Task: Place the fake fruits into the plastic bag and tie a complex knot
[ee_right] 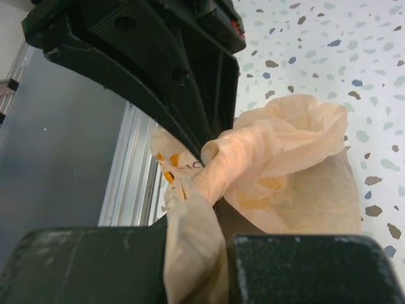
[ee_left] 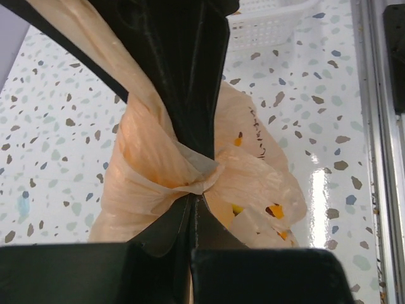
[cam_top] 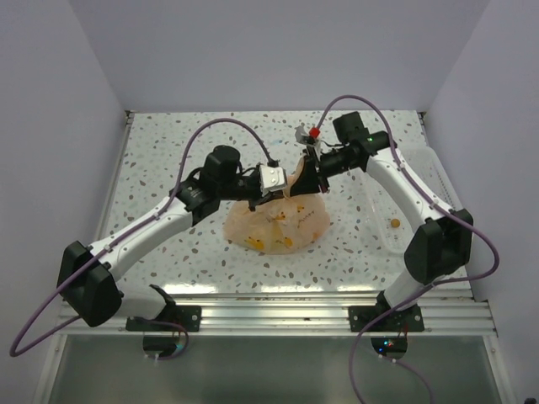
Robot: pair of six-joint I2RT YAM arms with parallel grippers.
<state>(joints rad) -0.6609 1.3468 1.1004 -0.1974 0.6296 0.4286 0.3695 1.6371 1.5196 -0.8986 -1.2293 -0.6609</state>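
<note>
The peach-orange plastic bag (cam_top: pixel 278 225) lies mid-table with yellow and orange fake fruits (cam_top: pixel 287 242) showing through its skin. Its handles rise into a twisted knot (cam_top: pixel 296 181) between both grippers. My left gripper (cam_top: pixel 285 192) is shut on one handle strand, and in the left wrist view my gripper (ee_left: pixel 193 199) pinches film just under the knot (ee_left: pixel 190 168). Fruit pieces (ee_left: pixel 276 210) show through the bag (ee_left: pixel 259 177). My right gripper (cam_top: pixel 306 177) is shut on the other handle. In the right wrist view a strand (ee_right: pixel 193 253) runs between my gripper (ee_right: pixel 202 218) fingers up to the knot (ee_right: pixel 221 158).
A white plastic tray (cam_top: pixel 425 181) stands at the right with one small orange piece (cam_top: pixel 394 224) in it; its corner (ee_left: pixel 266 22) shows in the left wrist view. The metal rail (cam_top: pixel 278 307) runs along the near table edge.
</note>
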